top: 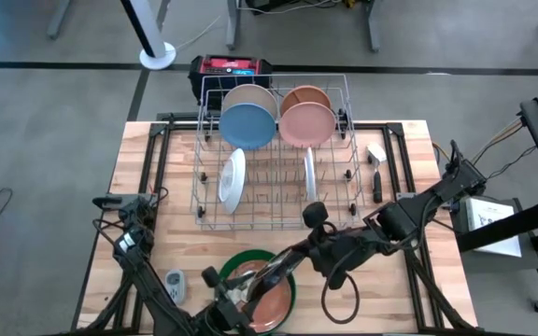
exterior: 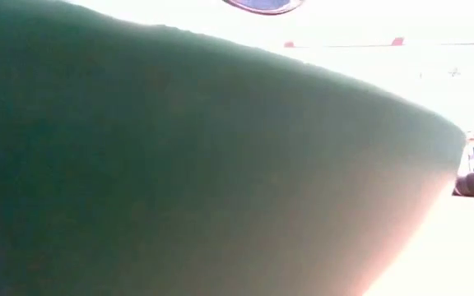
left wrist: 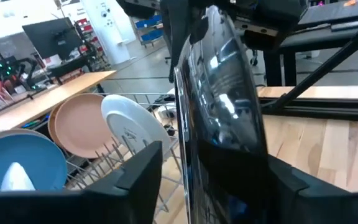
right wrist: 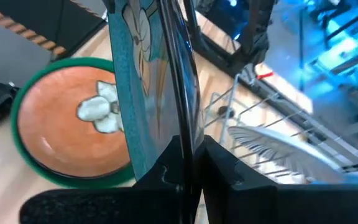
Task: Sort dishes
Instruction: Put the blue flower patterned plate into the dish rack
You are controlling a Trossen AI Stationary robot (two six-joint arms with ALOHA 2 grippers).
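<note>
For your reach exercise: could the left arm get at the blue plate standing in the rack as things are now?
Probably not directly. The blue plate stands at the far end of the wire rack, and the dark plate pinched by the right gripper stands before the left gripper.

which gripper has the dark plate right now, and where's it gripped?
Right gripper is shut on the dark plate, pinching its rim, plate held on edge. Left gripper jaws straddle the same plate but stand apart from it.

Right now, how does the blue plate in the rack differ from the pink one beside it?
The blue plate is blue and stands toward the left arm's side of the rack; the pink plate is pink and stands toward the right arm's side. Behind the blue plate is a paler tan dish, behind the pink plate an orange-tan one. Both stand upright in the back row.
</note>
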